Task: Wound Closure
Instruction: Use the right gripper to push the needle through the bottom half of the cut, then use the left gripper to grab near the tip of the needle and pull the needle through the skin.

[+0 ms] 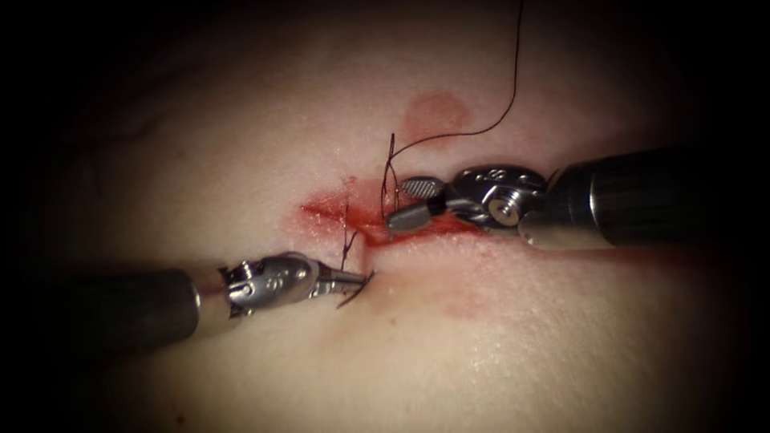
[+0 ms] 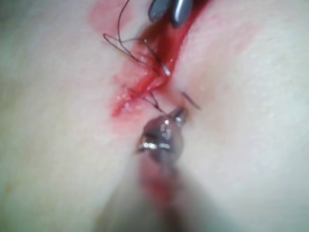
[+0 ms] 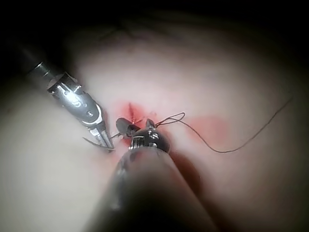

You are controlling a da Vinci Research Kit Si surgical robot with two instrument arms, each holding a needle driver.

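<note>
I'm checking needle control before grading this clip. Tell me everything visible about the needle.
The needle is a thin, dark, curved sliver of metal, held in the shut jaws of the left tool, just below the cut in the endoscope view. The jaws grip it partway along its curve, and a short arc sticks out on either side. It is driven through the tissue, its front part out of the skin below the cut and its rear end, with the thread, still in the cut. Dark thread rises from beside the jaws toward the cut. The right wrist view shows the same grip.

No text can be read with certainty; the left tool bears faint embossed marks on its metal wrist, near the cut, too small to make out
</note>
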